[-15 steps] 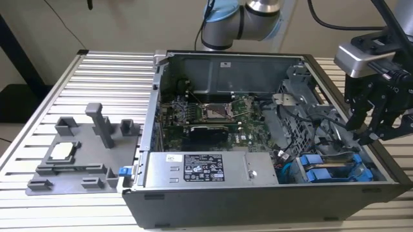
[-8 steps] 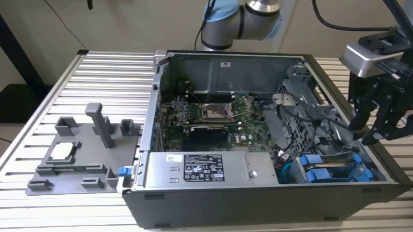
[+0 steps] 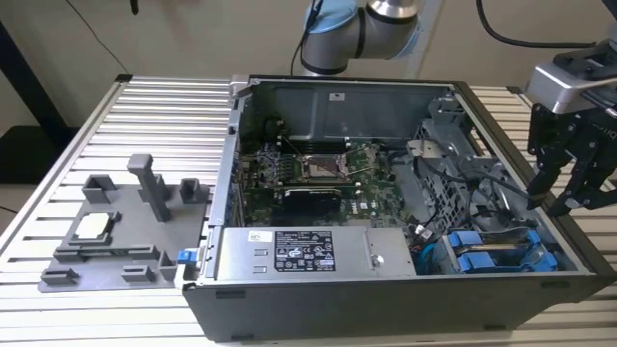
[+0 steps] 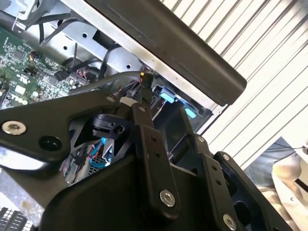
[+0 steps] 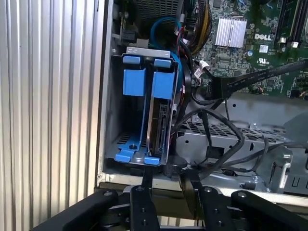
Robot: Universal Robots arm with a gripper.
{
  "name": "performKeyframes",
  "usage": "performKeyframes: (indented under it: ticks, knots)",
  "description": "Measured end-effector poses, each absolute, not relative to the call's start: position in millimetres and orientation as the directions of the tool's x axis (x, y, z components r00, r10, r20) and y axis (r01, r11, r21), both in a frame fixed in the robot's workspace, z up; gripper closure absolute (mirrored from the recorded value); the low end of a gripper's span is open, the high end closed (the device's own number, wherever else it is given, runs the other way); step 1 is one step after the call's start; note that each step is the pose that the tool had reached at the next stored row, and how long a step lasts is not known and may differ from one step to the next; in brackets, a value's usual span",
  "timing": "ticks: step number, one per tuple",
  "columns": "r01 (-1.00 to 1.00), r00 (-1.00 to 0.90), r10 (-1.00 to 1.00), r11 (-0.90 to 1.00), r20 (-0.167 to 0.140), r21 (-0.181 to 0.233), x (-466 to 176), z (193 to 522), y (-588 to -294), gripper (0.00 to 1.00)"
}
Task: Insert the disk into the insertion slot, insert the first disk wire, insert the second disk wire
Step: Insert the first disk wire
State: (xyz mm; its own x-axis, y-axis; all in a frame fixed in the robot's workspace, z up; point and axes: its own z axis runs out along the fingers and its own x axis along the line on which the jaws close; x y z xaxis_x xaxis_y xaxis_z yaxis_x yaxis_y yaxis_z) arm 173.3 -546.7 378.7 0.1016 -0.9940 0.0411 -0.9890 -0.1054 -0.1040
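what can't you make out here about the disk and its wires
- First wrist view: whether any wires are plugged into the disk; its connector end is hidden by the slot and the cables.
- Exterior view: the disk's body, sunk under its blue brackets.
- Exterior view: the arm, cut off by the top edge.

The disk stands in the insertion slot — power supply beside it toward the exterior view's left

A dark metal computer case is set open on a ribbed aluminium table, a green motherboard and silver power supply housed inside; a grey plastic fixture tray is laid beside it.
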Motion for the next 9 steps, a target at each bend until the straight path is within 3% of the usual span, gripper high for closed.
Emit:
performKeyframes:
  ticks: [9]
  knots:
    - [-0.989, 0.109, -0.993, -0.112, 0.041, -0.098, 178, 372, -533, 0.6]
